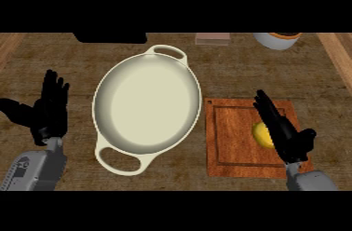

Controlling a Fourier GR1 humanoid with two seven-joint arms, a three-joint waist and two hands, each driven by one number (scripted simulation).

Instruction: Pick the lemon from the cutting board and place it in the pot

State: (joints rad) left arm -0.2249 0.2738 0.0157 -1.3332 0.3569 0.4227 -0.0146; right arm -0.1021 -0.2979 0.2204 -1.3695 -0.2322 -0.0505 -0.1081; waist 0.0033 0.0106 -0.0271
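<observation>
The left hand [50, 109] rests open at the left. The cream pot [103, 85] holds nothing yet. The lemon [261, 134] lies on the cutting board [230, 146], beside the open right hand [285, 132]; grasping and placing remain.

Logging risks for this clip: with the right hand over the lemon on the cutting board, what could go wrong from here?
1. The right hand has straight fingers beside the lemon, not curled round it; closing now might nudge the round fruit across the cutting board.
2. The hand hides part of the lemon, so contact cannot be judged.
3. The carry to the pot must clear its raised rim.
</observation>
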